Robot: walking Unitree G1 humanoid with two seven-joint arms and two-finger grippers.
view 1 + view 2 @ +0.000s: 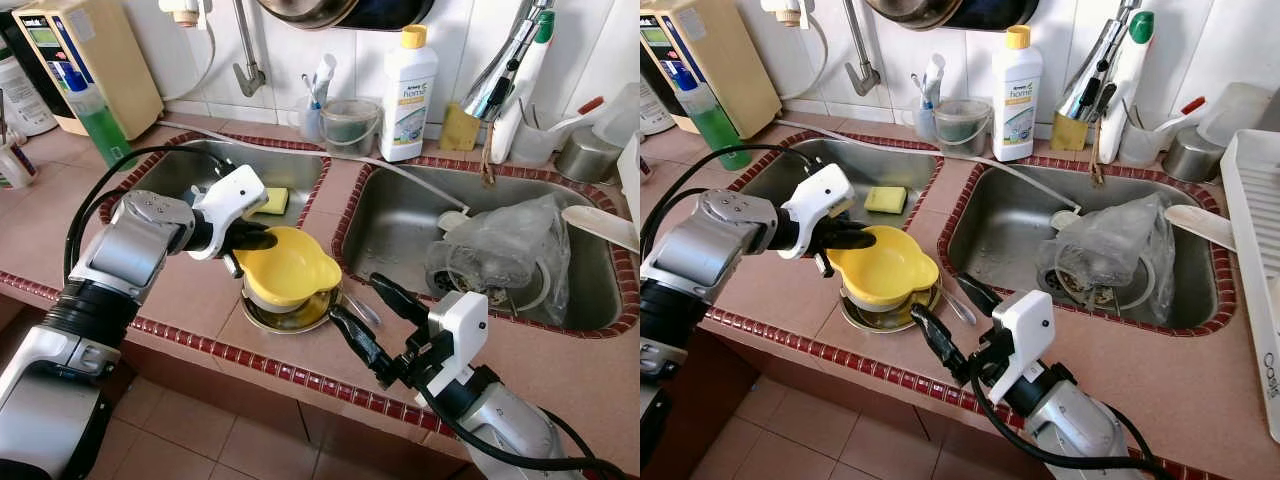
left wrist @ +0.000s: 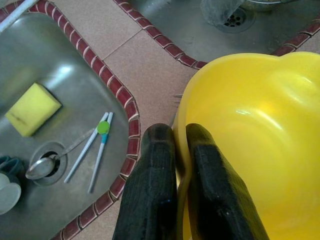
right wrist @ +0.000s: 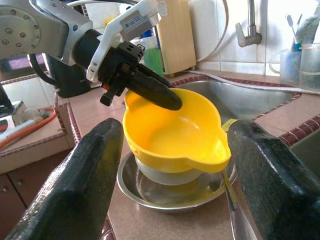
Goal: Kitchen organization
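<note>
Writing: a white bottle (image 1: 408,95) with a yellow cap is seen at 12 o'clock against the tiled wall; its label is too small to be read with certainty. On the white rack (image 1: 1252,260) at 3 o'clock, dark letters are printed near the edge, only partly legible.

The yellow bowl (image 1: 290,266) is found on the desk in front of the two sinks, stacked on a pale bowl (image 3: 165,177) inside a steel dish (image 3: 150,192). The bowl's rim at its 9 o'clock side is pinched by the left hand (image 1: 252,238): one finger (image 2: 152,185) is laid outside the wall, the other inside, the two nearly closed with only the rim between them. The right hand (image 1: 372,322) is held at about 4 o'clock of the bowl, near it but apart, its fingers spread wide and nothing gripped.

Materials: the bowl is smooth glossy plastic, round with a pouring lip. The desk is matt pinkish tile, edged with dark red glazed tile. Both sinks are brushed steel. In the left sink (image 1: 190,170) a yellow sponge (image 2: 31,108), a spoon (image 2: 42,166) on the drain and pale chopsticks (image 2: 97,147) joined by a green clip are noted. In the right sink (image 1: 400,240) a crumpled clear plastic bag (image 1: 510,250) is lying over dishes. A green bottle (image 1: 98,115) is standing at 10 o'clock.
</note>
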